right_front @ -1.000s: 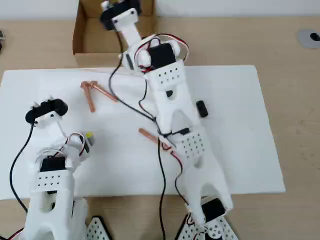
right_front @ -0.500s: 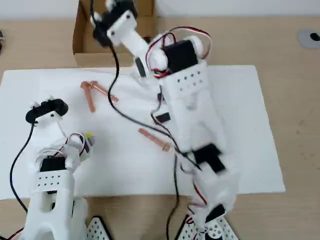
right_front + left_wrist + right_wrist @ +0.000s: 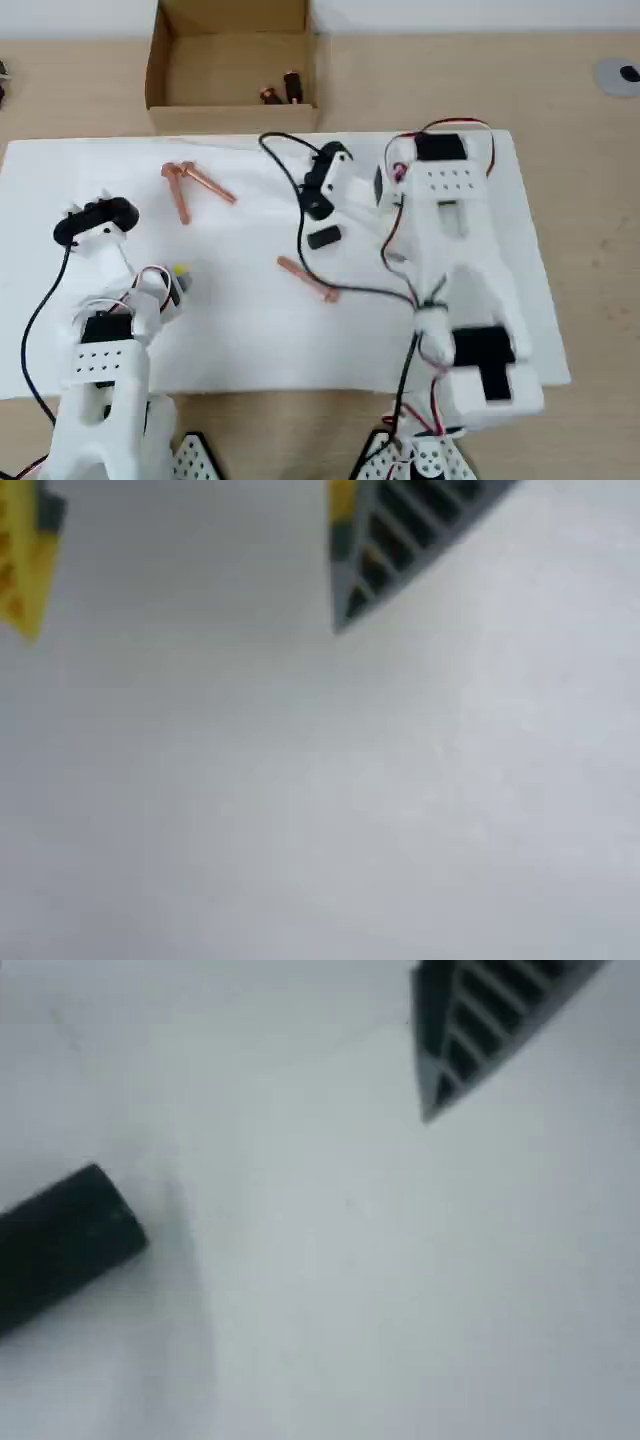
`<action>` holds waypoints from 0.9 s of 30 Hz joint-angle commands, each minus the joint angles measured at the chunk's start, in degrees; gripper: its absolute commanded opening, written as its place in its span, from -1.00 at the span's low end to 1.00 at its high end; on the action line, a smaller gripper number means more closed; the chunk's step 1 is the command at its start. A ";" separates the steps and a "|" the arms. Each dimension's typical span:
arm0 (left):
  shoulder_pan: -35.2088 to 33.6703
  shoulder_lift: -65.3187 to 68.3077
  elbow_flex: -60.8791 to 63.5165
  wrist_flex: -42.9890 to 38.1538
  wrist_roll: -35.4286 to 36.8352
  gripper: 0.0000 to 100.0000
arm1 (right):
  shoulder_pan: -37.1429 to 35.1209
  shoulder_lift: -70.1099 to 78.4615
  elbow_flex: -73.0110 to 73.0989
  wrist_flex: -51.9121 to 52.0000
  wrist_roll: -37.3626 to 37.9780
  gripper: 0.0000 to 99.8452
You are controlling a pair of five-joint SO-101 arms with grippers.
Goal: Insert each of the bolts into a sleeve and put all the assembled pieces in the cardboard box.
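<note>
Bolt (image 3: 306, 279) flat on sheet (image 3: 240, 330), long axis diagonal, near sleeve (image 3: 323, 237).

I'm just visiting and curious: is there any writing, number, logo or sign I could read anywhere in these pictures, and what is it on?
No text can be read here.
The cardboard box, white sheet, copper bolts and black sleeve show no print.
The grey disc at the table's edge carries a dark mark, too small to make out.

In the cardboard box (image 3: 200, 70), upper left, the pieces (image 3: 280, 92) were too small to tell apart; a black sleeve (image 3: 60, 1240) was cut off at the edge.
</note>
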 commanded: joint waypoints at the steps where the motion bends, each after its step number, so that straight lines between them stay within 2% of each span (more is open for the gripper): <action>1: 0.53 0.13 -2.73 -0.70 -0.44 -0.60 | 4.26 9.27 -12.09 1.49 1.41 -0.33; 8: 0.62 0.13 -2.73 -0.62 -1.85 -0.60 | 7.69 28.35 -39.25 13.63 -0.18 -0.33; 12: 0.79 0.13 -2.73 -0.62 -1.93 -0.60 | 7.16 31.78 -42.95 13.89 -5.36 -0.33; 17: 2.20 0.13 -2.73 -0.62 -2.02 -0.60 | 2.59 25.71 -43.47 13.89 -20.13 -0.33; 23: 2.29 0.13 -2.73 -0.62 -2.02 -0.60 | -1.80 20.97 -42.77 13.27 -42.99 -0.33; 25: 2.29 0.13 -2.64 -0.62 -2.02 -0.60 | -2.24 21.58 -41.19 13.10 -46.86 -0.33; 27: 2.29 0.13 -2.64 -0.62 -2.02 -0.61 | -2.42 22.64 -38.90 12.75 -46.86 -0.33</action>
